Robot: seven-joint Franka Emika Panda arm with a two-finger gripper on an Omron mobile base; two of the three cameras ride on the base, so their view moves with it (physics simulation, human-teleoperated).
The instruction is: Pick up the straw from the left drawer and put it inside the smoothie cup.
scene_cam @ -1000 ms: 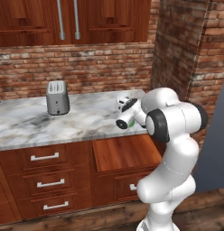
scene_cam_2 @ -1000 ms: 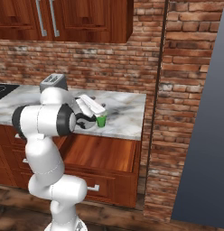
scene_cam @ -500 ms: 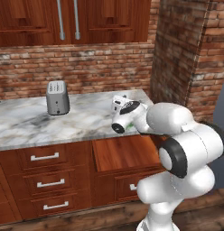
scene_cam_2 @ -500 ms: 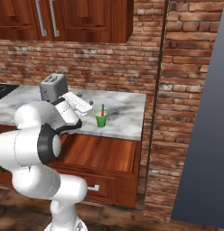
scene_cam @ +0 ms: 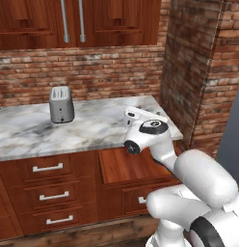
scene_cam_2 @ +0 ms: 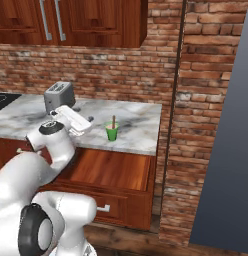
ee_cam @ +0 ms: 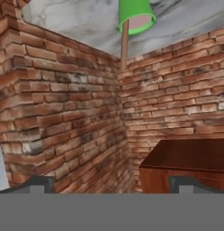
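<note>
Pulled back from the cup [scene_cam_2: 112, 132] since a second ago, jaws [ee_cam: 111, 182] spread wide, empty. Straw [scene_cam_2: 113, 121] upright in green cup with pink contents, on counter [scene_cam_2: 141, 134] above open drawer [scene_cam_2: 111, 170].

We are looking from behind the arm, left and right, down over the marble counter [scene_cam: 92, 128]; both share the open right drawer [scene_cam_2: 113, 170]. Hand view is rolled over, facing the smoothie cup [ee_cam: 135, 16] well ahead of the gripper [ee_cam: 111, 184].

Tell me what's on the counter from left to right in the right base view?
Toaster → robot's hand → green cup with the straw standing in it.
</note>
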